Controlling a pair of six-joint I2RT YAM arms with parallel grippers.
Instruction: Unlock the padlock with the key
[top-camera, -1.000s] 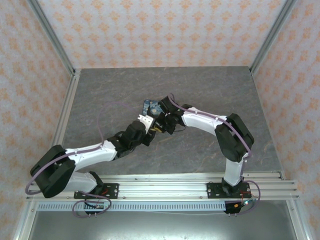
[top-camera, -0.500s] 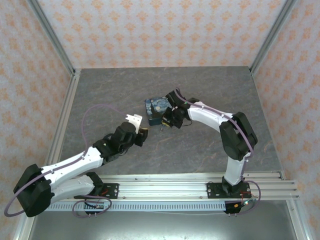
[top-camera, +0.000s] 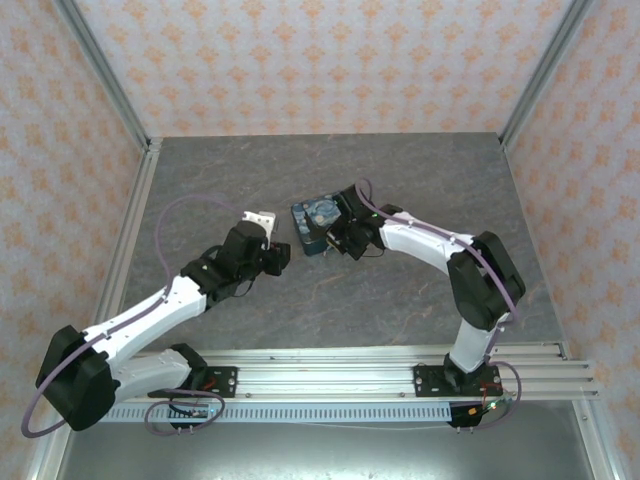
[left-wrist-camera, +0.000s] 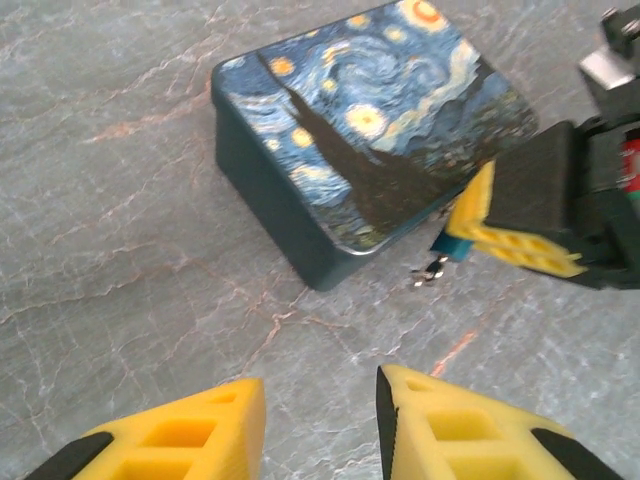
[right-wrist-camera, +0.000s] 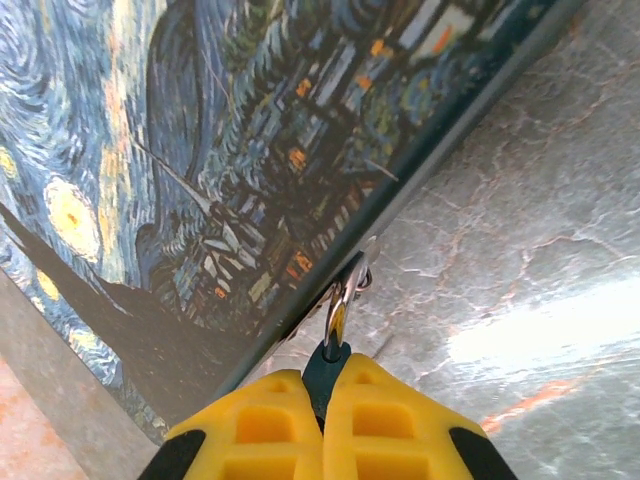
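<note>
The left gripper (left-wrist-camera: 320, 388) hangs over the table (left-wrist-camera: 120, 250), jaws apart with nothing between them. Just beyond it sits the Starry Night tin (left-wrist-camera: 370, 130). To the tin's right, the right gripper (right-wrist-camera: 326, 392) is clamped on the teal padlock (left-wrist-camera: 455, 246), just beside the tin's side.

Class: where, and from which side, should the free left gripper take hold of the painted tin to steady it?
Probably from above, at the end of the tin away from the padlock, jaws across its two straight side walls. The flat lid gives nothing to pinch, and the right gripper crowds the padlock edge.
</note>
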